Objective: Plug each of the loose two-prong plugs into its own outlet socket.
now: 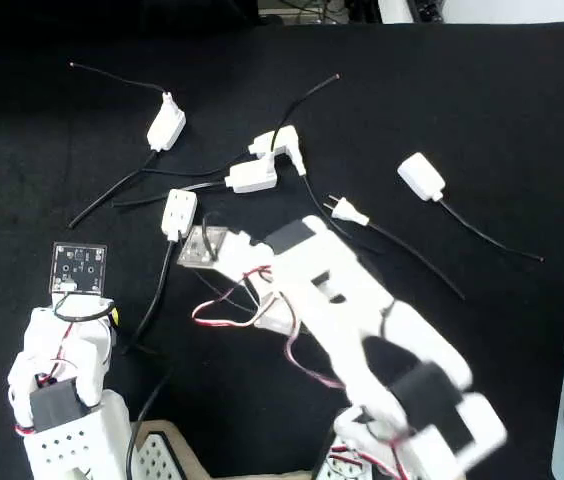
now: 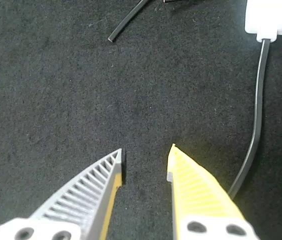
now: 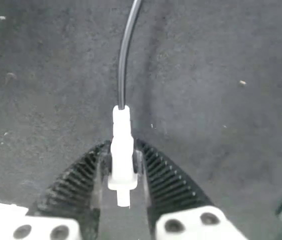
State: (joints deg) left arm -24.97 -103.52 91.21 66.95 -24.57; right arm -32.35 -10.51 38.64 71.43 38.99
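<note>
**Right end effector clamped on a plug, left one open**

The right end effector [image 3: 121, 146] is closed on a slim white plug [image 3: 122, 122]; its two black ribbed fingers [image 3: 163, 172] press against the plug's flanks, one on each side, with the plug body standing between them; the plug's cord [image 3: 126, 55] leaves the far end of the plug and runs straight away from the fingertips over the black-cloth counter [image 1: 482, 90]; a short white stub of the plug points back toward the wrist, between the finger roots; whether the plug touches the cloth cannot be told.

The left end effector [image 2: 146, 149] is open; its grey finger [image 2: 93, 187] and yellow finger [image 2: 196, 187] are spread, with a clear gap of bare cloth between the tips. Ahead of it, off to the yellow finger's side, lies a white outlet socket [image 2: 271, 17]; the socket's black cable [image 2: 255, 130] runs back from it and passes just beside the yellow finger's outer edge; a loose cord end [image 2: 112, 37] lies ahead on the grey finger's side.

In the high view that socket lies beyond the left end effector's tip; a two-prong plug [image 1: 347, 210] lies across the right arm from it, apart from both end effectors; farther out from the right end effector two white connectors [image 1: 262, 165] lie touching each other.
</note>
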